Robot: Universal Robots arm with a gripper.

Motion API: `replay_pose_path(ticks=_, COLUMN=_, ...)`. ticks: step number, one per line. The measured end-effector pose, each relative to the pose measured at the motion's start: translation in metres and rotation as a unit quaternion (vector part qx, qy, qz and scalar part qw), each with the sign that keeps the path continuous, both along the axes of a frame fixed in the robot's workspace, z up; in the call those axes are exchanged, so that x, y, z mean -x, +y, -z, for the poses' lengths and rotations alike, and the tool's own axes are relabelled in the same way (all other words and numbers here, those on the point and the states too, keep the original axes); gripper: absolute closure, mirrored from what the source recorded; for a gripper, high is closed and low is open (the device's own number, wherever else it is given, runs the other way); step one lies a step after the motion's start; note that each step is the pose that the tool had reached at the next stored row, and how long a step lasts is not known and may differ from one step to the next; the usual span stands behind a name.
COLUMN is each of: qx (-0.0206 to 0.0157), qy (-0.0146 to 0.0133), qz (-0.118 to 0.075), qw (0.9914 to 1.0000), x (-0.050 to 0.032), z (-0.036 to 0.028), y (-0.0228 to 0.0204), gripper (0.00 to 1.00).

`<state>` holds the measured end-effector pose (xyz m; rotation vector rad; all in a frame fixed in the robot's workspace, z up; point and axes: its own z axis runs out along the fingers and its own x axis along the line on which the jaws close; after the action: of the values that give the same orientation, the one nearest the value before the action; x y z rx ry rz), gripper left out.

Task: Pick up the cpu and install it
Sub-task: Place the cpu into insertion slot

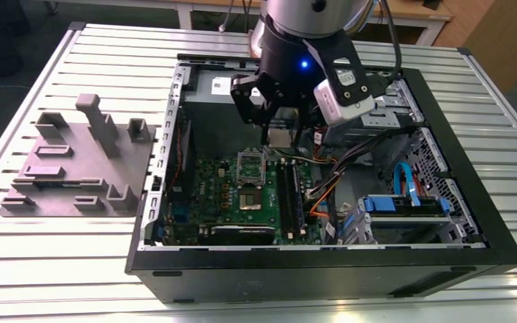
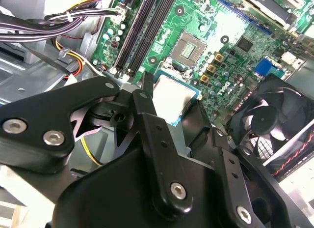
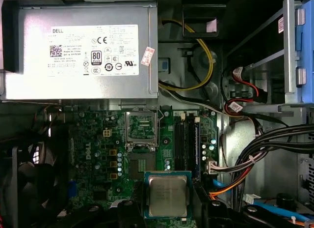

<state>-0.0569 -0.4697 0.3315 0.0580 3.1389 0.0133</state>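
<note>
While the black pincer [image 1: 279, 134] hangs inside the open computer case [image 1: 330, 266], we see it pinching the cpu [image 3: 168, 196] by two opposite edges, its matte fingers [image 3: 126, 215] pressed against the chip's sides. The cpu is a flat square with a brushed silvery lid and a thin teal rim. Being square, it has no long axis, and in the first wrist view its edges run parallel to those of the green motherboard [image 3: 98, 154] below the pincer. Its metal face points up toward the wrist, and its underside is hidden from us. Just beyond the pincer's tips lies the uncovered socket [image 3: 142, 164]. The hinged silver frame [image 3: 142, 126] lies past it, and farther off is the grey sheet-metal box [image 3: 78, 51] with a white label. In the second wrist view the pincer's dark linkage covers one corner of the chip. We cannot judge the gap between chip and board. The case rests on a ribbed aluminium tabletop [image 1: 61, 269].
</note>
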Motion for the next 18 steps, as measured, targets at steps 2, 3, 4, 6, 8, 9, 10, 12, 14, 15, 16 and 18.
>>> replay_pose_path(ticks=2, qx=0.0, qy=0.0, qz=0.0, qw=1.0, x=0.0, z=0.0015, y=-0.0005, gripper=0.53)
replay_pose_path(ticks=3, qx=0.0, qy=0.0, qz=0.0, qw=1.0, x=0.0, z=0.0023, y=-0.0007, gripper=0.53)
replay_pose_path(ticks=4, qx=0.0, qy=0.0, qz=0.0, qw=1.0, x=0.0, z=0.003, y=-0.0008, gripper=0.53)
replay_pose_path(ticks=6, qx=0.0, qy=0.0, qz=0.0, qw=1.0, x=0.0, z=0.0044, y=-0.001, gripper=0.53)
replay_pose_path(ticks=8, qx=0.0, qy=0.0, qz=0.0, qw=1.0, x=0.0, z=0.0057, y=-0.0011, gripper=0.53)
replay_pose_path(ticks=9, qx=0.0, qy=0.0, qz=0.0, qw=1.0, x=0.0, z=0.0064, y=-0.0012, gripper=0.53)
replay_pose_path(ticks=10, qx=0.0, qy=0.0, qz=0.0, qw=1.0, x=0.0, z=0.007, y=-0.0012, gripper=0.53)
replay_pose_path(ticks=12, qx=0.0001, qy=0.0, qz=0.0, qw=1.0, x=0.0, z=0.0077, y=-0.0013, gripper=0.53)
replay_pose_path(ticks=14, qx=0.0002, qy=0.0001, qz=0.0, qw=1.0, x=0.0, z=0.0078, y=-0.0013, gripper=0.53)
replay_pose_path(ticks=15, qx=0.0001, qy=0.0, qz=0.0, qw=1.0, x=0.0, z=0.0079, y=-0.0013, gripper=0.53)
replay_pose_path(ticks=16, qx=0.0, qy=0.0, qz=0.0, qw=1.0, x=0.0, z=0.008, y=-0.0013, gripper=0.53)
replay_pose_path(ticks=18, qx=0.0, qy=0.0, qz=0.0, qw=1.0, x=0.0, z=0.008, y=-0.0013, gripper=0.53)
